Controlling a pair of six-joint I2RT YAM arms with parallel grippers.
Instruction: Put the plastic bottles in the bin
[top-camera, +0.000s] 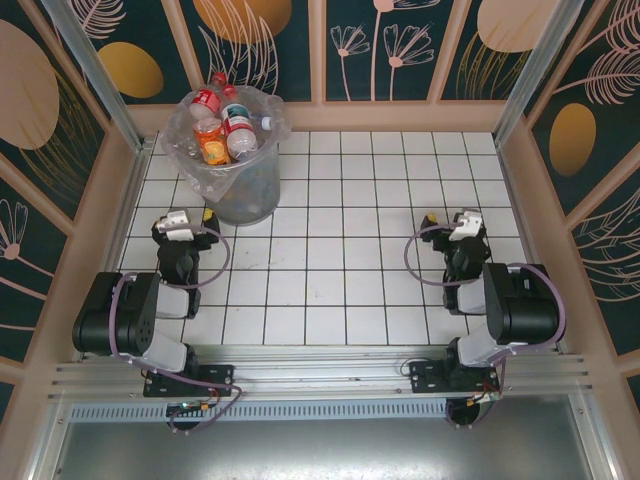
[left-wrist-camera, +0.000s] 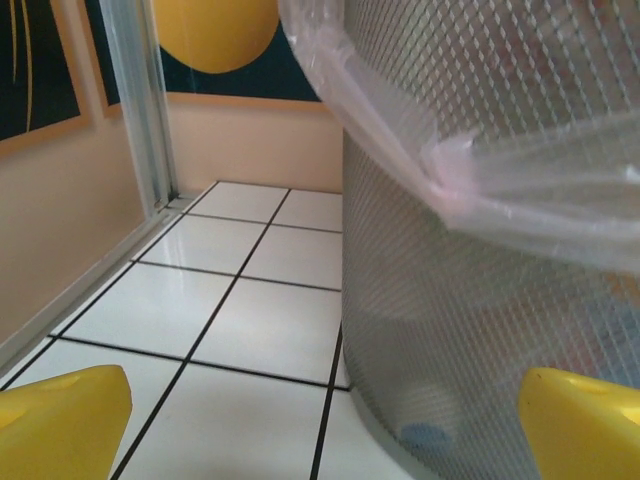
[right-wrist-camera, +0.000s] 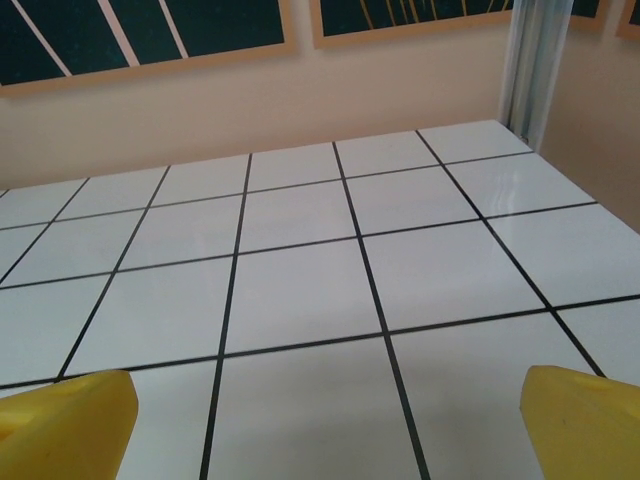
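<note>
Both pairs of my jaws are spread wide and pinch nothing. From above, my left gripper (top-camera: 196, 218) hangs low over the white tiled table (top-camera: 340, 250) on its nine o'clock side, and my right gripper (top-camera: 446, 222) is across at three o'clock, well apart from it. The bin (top-camera: 248, 195) stands at about eleven o'clock on the table, just beside my left gripper and at one o'clock from it. The plastic bottles (top-camera: 225, 125) are heaped inside it, red and orange labels uppermost, with the top ones poking above the crinkled bag (top-camera: 180, 150).

Through my left wrist, my yellow fingers (left-wrist-camera: 60, 420) frame the bin's mesh wall (left-wrist-camera: 450, 350) at two o'clock, with the bag draped over the rim. My right wrist shows my fingers (right-wrist-camera: 585, 420) above bare tiles (right-wrist-camera: 300, 280).
</note>
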